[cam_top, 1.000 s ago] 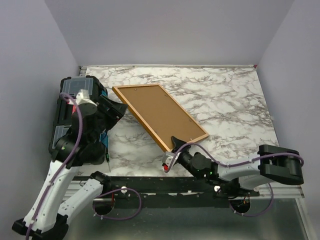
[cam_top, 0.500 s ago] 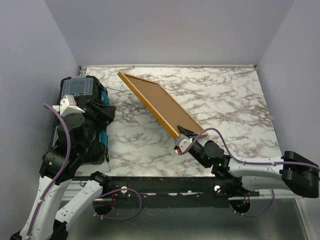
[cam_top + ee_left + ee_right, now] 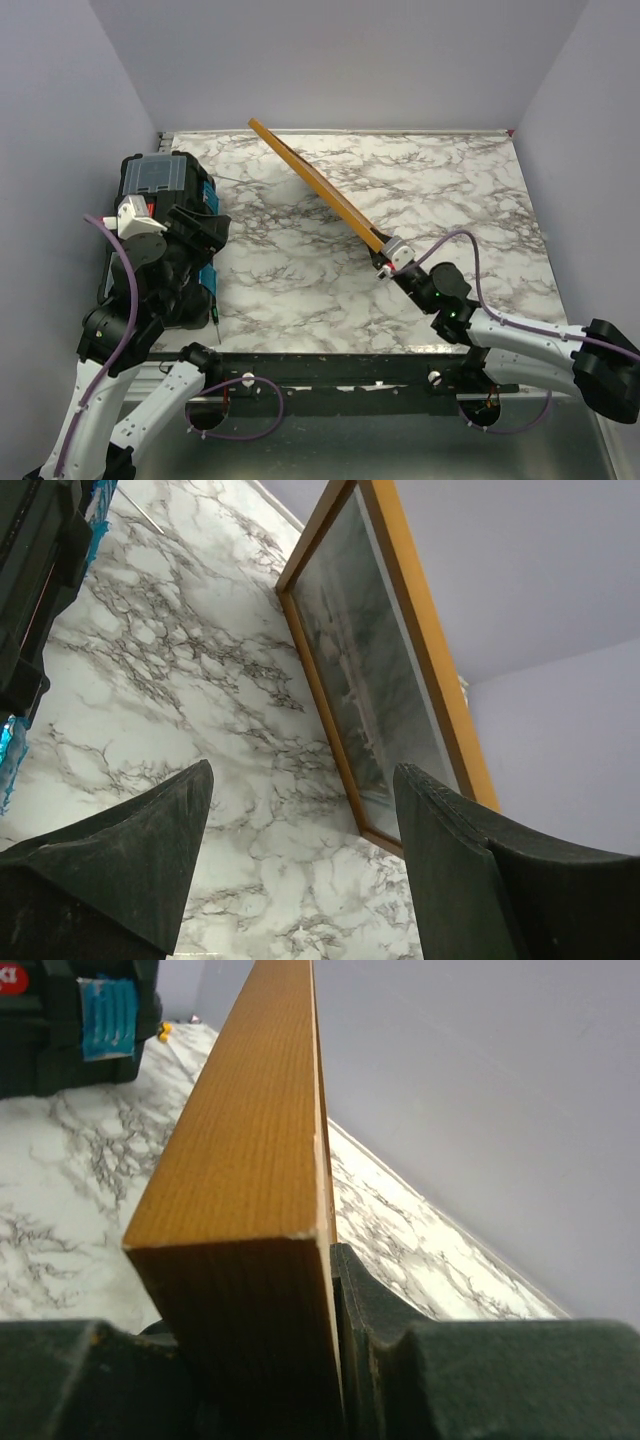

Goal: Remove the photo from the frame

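Nearest, low on the right, the right gripper [image 3: 385, 262] is closed on the near end of the frame [image 3: 320, 190]; in the right wrist view the orange-brown wood edge [image 3: 250, 1140] sits clamped between the two dark fingers [image 3: 90, 1380], one on each face. On the left, the left gripper [image 3: 208, 228] hangs above the desk [image 3: 300, 290] just beside the black toolbox [image 3: 160, 180], jaws spread wide with nothing between them; the left wrist view shows only marble between its fingers [image 3: 140, 850]. The frame is turned up on its long edge and, seen from above, reads as a thin orange strip running diagonally from the right gripper toward the back-left, its far end showing against the rear wall [image 3: 350, 60]. Whether its lower edge touches the desk, I cannot tell. From the left wrist camera the glazed face of the frame [image 3: 420, 630] is visible, and the photo [image 3: 365, 670], a grey-white scene, is in the frame behind it. The toolbox with blue latches stands at the left edge of the desk, well apart from the frame
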